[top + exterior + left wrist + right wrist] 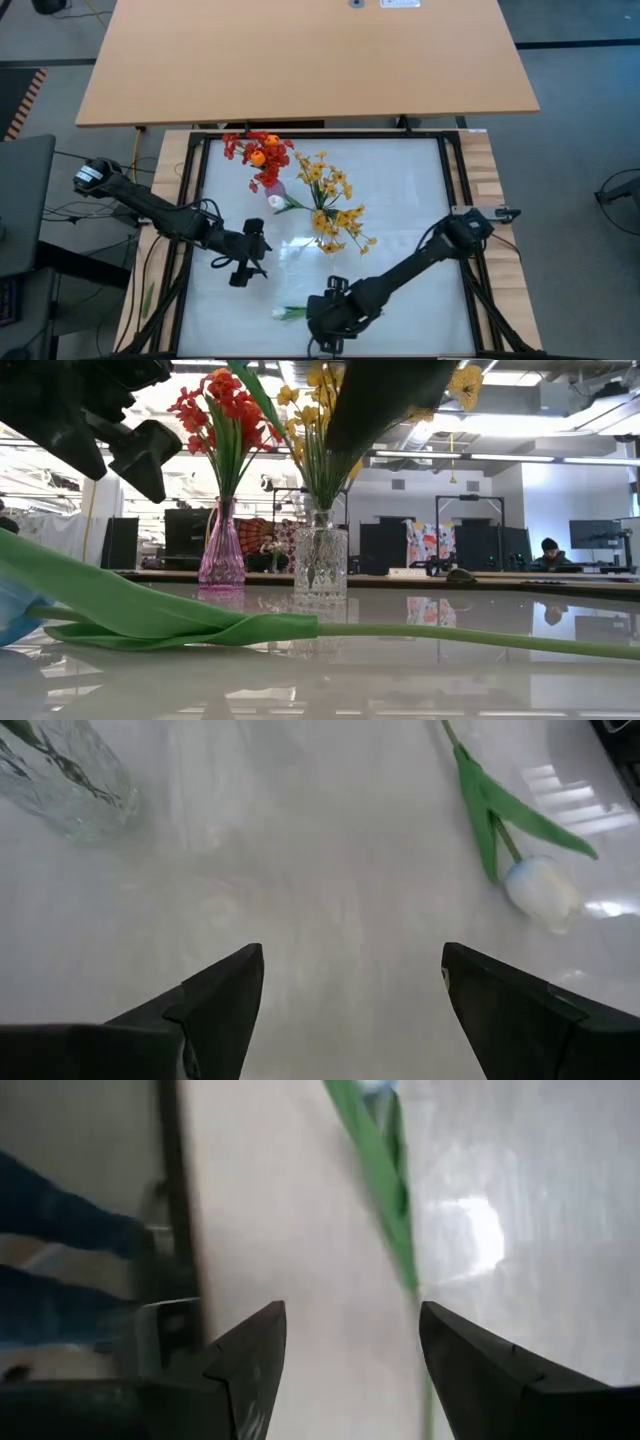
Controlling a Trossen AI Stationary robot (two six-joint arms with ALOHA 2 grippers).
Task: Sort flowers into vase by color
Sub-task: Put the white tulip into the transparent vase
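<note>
Lying flat on the glossy white table point(400, 190), the white tulip point(281, 313) stretches across the low view, its green stem and leaf closest to the lens; from above, its pale bud sits near the front edge, just beside the right gripper point(322, 330); the right wrist view shows that gripper's jaws apart, holding nothing, with the green stem blurred just ahead of one finger.

Left of centre, the left gripper point(243, 268) hangs above the table — its jaws also apart and empty; its wrist view takes in the bud with its stem and leaf on one side and the base of the clear glass vase point(65, 775) on the other.

Toward the back of the table stand two vases close together; the pink vase point(222, 555) holds the red-pink sprays point(243, 148) and orange-red tulip buds point(264, 150), with a pale flower head point(276, 202) leaning toward it from the clear vase in the overhead view; the clear one holds the yellow blossoms point(335, 205) — these spread wide over the middle of the table.

Beyond the table, a person point(549, 554) sits far off among the monitors.
</note>
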